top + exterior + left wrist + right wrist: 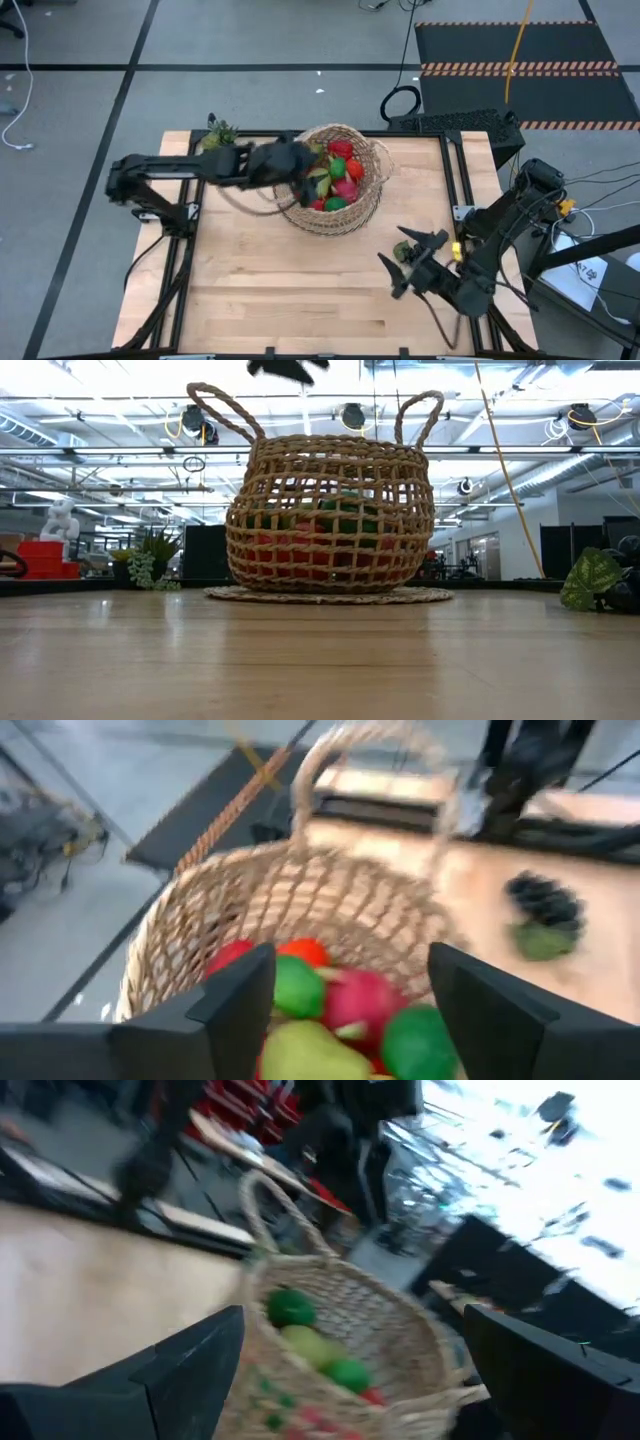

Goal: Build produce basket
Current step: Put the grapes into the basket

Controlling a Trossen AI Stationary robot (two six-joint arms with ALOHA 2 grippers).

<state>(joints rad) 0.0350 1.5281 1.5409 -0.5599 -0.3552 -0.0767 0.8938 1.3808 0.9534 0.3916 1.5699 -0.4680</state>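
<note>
The basket (pixel 338 180) stands at the far middle of the wooden desk (pixel 300 280), filled with produce (pixel 340 172): red, green and pink pieces, with a pale green pear (pixel 305 1055) nearest the left arm. The left pincer (pixel 350 1005) hovers over the basket's left rim with its fingers apart and nothing between them. The right pincer (pixel 405 262) is moving at the desk's near right, open and empty, just beside a dark bunch of grapes (pixel 403 250) with a green leaf.

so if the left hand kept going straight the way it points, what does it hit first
Most likely the produce piled in the basket: the left hand sits open over the rim, aimed down at a green pear and a pink fruit. Depth is unclear, so the far wall could come first.
</note>
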